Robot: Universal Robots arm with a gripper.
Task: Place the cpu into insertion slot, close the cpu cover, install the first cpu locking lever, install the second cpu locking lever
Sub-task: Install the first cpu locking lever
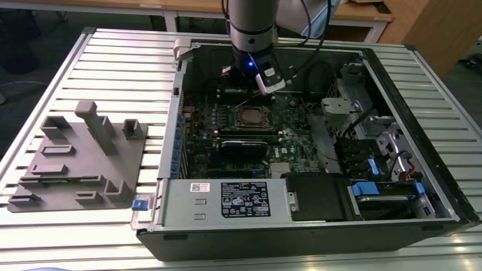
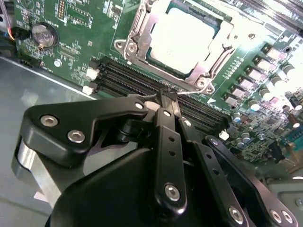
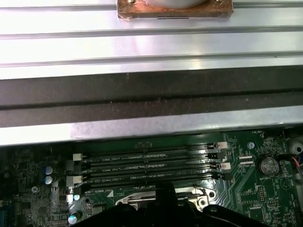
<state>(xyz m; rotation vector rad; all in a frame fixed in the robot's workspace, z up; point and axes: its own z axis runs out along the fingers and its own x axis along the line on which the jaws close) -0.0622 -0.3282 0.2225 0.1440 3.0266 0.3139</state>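
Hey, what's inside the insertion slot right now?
The cpu lies in the insertion slot, its pale metal top showing through the window of the cpu cover. The cover's frame hides the chip's edges, and whatever lies beneath the chip cannot be seen.

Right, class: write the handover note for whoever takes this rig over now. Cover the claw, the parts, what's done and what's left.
Claw: shut, tips down at the edge of the insertion slot, beside a thin wire lever. It is unclear whether the tips pinch it.
CPU: seated in the slot.
CPU cover: closed over it, chip showing through its window.
Done: CPU placed, cover closed.
Left: the locking levers. I cannot tell if either is latched.
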